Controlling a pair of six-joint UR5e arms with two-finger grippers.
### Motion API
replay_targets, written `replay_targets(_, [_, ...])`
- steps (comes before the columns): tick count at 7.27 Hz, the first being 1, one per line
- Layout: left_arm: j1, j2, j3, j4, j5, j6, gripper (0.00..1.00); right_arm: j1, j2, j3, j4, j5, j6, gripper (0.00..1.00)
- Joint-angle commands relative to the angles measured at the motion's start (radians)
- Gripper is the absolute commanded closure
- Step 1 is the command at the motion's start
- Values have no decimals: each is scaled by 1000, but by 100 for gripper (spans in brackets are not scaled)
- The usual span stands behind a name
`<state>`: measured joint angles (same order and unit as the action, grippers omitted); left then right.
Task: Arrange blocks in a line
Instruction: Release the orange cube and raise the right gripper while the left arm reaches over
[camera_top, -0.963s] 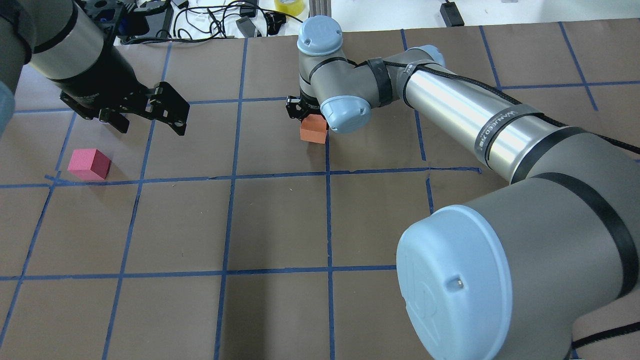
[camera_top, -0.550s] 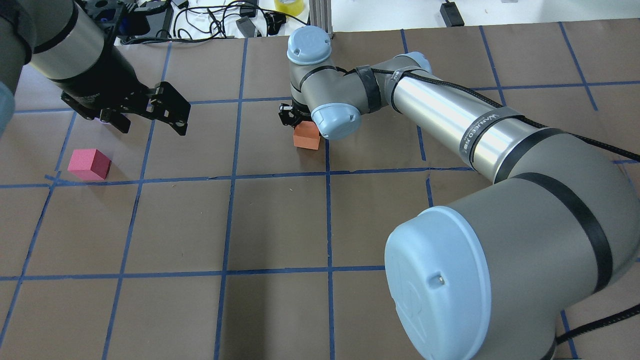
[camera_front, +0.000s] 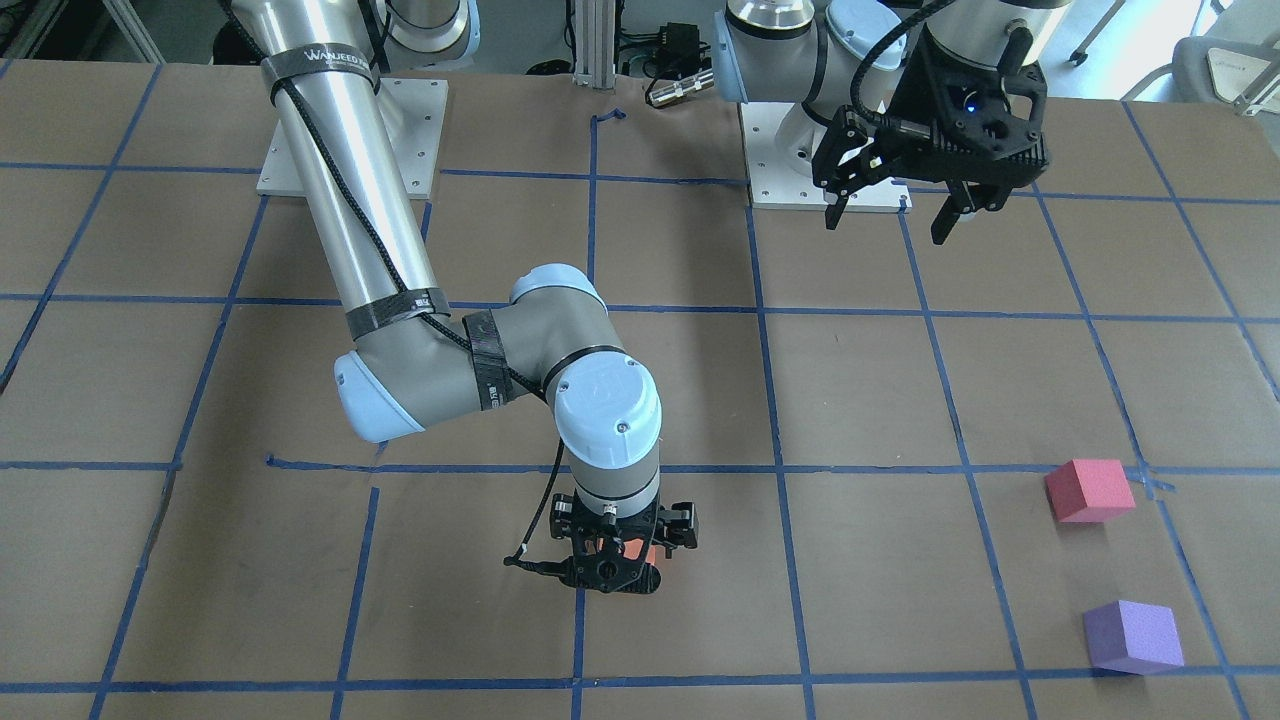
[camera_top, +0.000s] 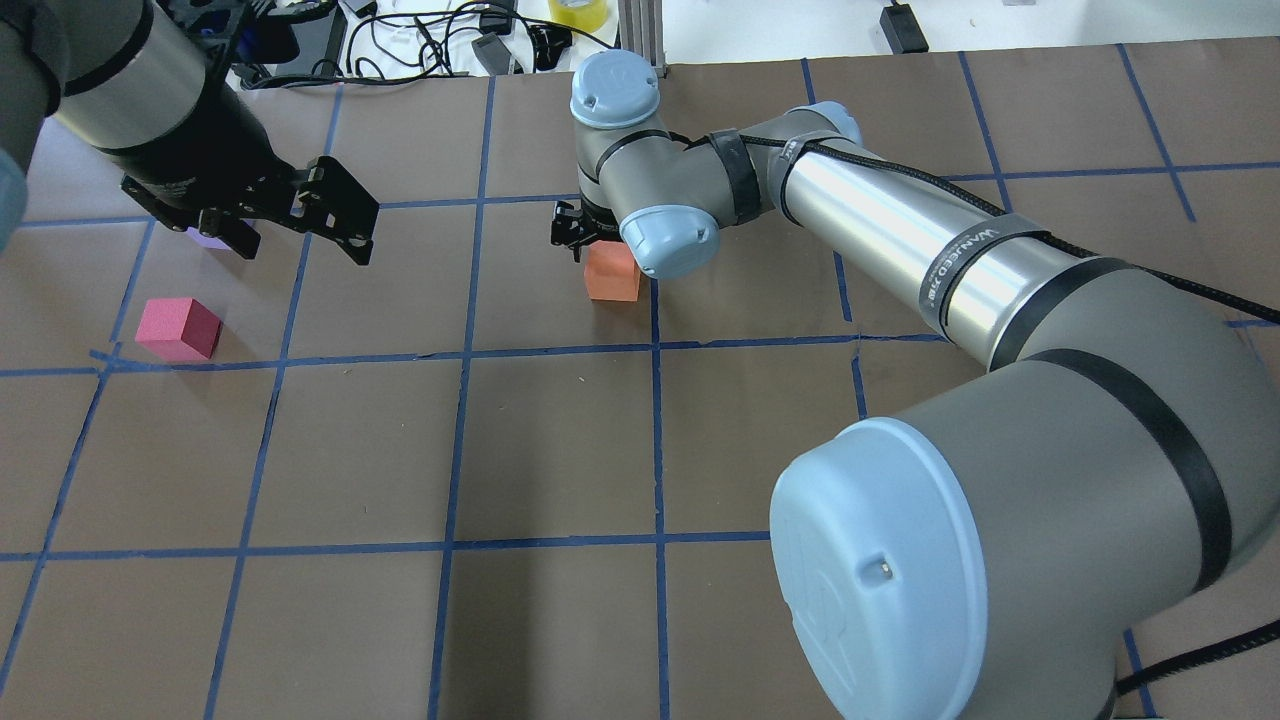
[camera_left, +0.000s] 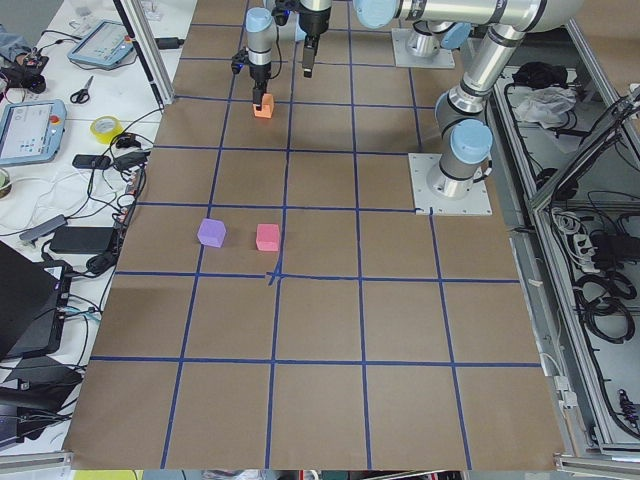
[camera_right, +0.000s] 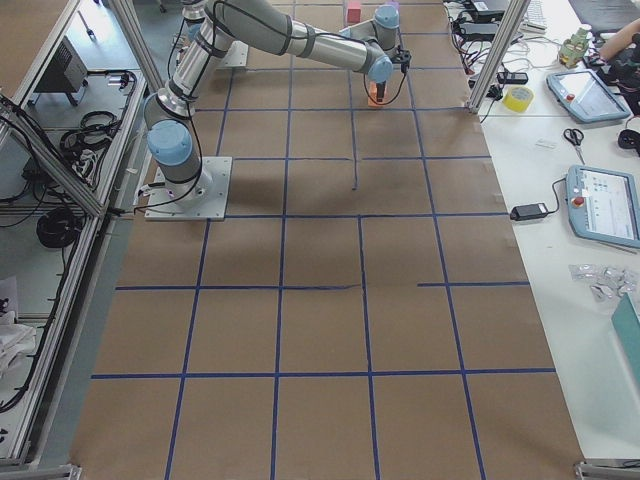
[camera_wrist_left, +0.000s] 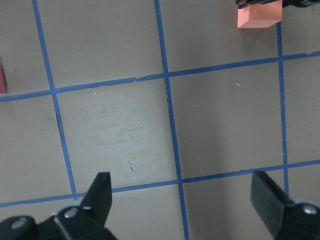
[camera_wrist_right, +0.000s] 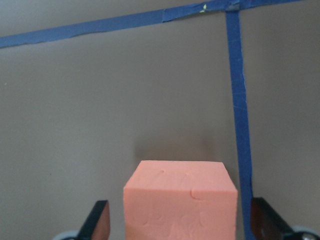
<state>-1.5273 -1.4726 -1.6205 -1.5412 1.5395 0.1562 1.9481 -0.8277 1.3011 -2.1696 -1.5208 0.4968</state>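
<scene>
The orange block (camera_top: 612, 272) rests on the brown table near a blue tape crossing. My right gripper (camera_front: 615, 565) stands straight over it. In the right wrist view the block (camera_wrist_right: 180, 205) sits between the two fingers (camera_wrist_right: 99, 222) with a small gap on each side, so the gripper is open. The pinkish-red block (camera_top: 180, 328) and the purple block (camera_front: 1133, 637) lie close together at the table's left. In the overhead view the purple one (camera_top: 205, 238) is mostly hidden behind my left gripper (camera_top: 300, 255), which hovers open and empty above them.
Blue tape lines (camera_top: 460, 352) divide the brown table into squares. Cables, a tape roll (camera_top: 578, 10) and tablets lie past the far edge. The arms' base plates (camera_front: 345, 140) are at the robot's side of the table.
My right arm moved the orange block slightly left and nearer, then stopped. My left gripper shifted slightly away, uncovering a sliver of the purple block.
</scene>
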Motion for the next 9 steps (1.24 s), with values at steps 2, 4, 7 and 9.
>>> replay_targets(2, [-2, -50, 4, 3, 7, -44, 0, -21, -139, 0, 121, -4, -15, 0])
replay_targets(4, [-16, -99, 1, 25, -40, -63, 0, -99, -275, 21, 224, -13, -219, 0])
replay_targets(7, [-94, -277, 1, 266, -119, -142, 0, -308, -477, 24, 479, -68, -471, 0])
replay_targets(9, [-171, -426, 2, 434, -105, -240, 0, -374, -476, 24, 464, -74, -491, 0])
